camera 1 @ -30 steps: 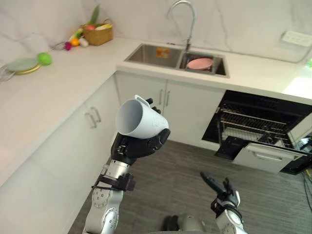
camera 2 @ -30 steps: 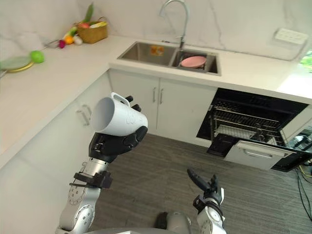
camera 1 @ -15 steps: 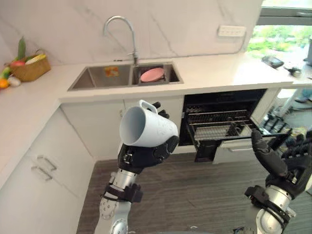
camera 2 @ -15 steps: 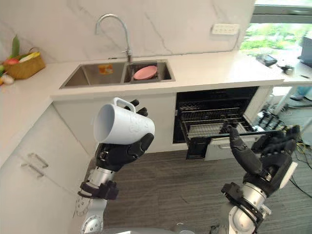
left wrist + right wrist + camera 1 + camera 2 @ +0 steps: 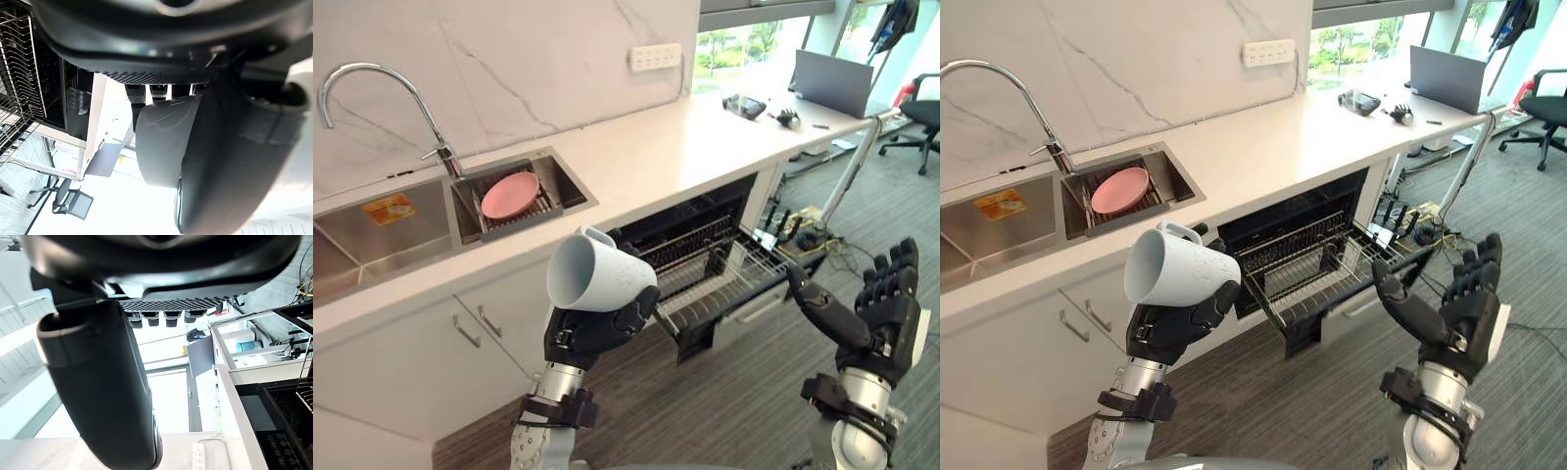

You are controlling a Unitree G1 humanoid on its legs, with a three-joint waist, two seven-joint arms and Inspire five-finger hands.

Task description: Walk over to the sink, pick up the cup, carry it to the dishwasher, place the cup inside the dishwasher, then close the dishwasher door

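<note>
Now: cup carried, dishwasher ahead

Clearly the carry is the step in hand. The left hand (image 5: 594, 333) has its fingers curled round the white cup (image 5: 597, 277), which it holds up in front of the cupboards. The cup lies on its side with its mouth turned toward the sink (image 5: 372, 220) and its handle uppermost. The right hand (image 5: 889, 315) is raised at the right, fingers straight and spread, holding nothing.

The dishwasher (image 5: 700, 220) stands open under the counter (image 5: 685, 147), just right of the cup, with its wire rack (image 5: 720, 274) pulled out over the floor. The rack looks bare, though its far corners are hard to make out.

Next, I judge, the left hand must bring the cup over the rack, turn it mouth down and set it between the wires before letting go. The rack then has to slide in before the door can be shut, a job the free right hand seems well placed for.

By count:
- one cup
- one sink with two basins
- one tap (image 5: 372, 83)
- one pink plate (image 5: 510, 195) in the right basin
- one rack
- one laptop (image 5: 837, 83) on the far counter
</note>
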